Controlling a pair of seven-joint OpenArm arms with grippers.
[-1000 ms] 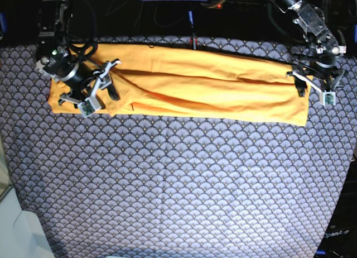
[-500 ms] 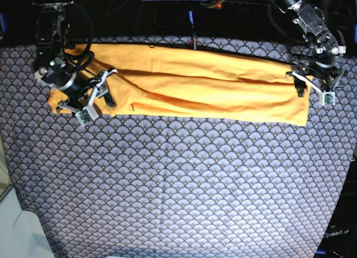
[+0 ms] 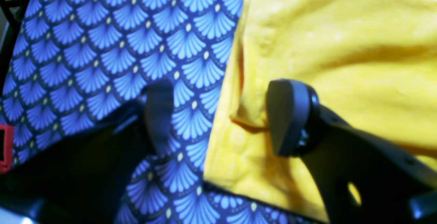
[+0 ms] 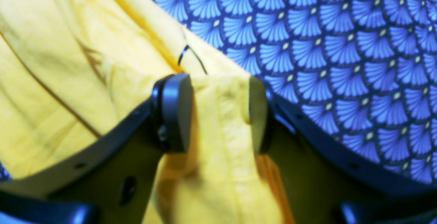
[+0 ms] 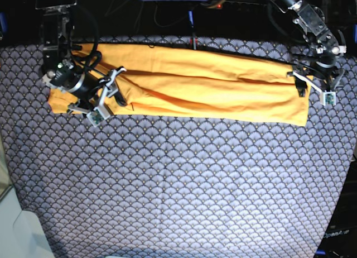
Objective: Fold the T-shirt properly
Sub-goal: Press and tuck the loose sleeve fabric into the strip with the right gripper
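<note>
The T-shirt [image 5: 189, 85] lies as a long folded band across the far side of the fan-patterned cloth [image 5: 178, 185]; since a second ago the right gripper [image 4: 218, 111] has shifted a little right along the band's left end, its jaws spread around a raised ridge of fabric, whether pinching it I cannot tell; that suggests it is settling a grasp for the next fold; the left gripper [image 3: 218, 118] has not moved, jaws wide, one on the cloth, one on the shirt's right edge, holding nothing
</note>
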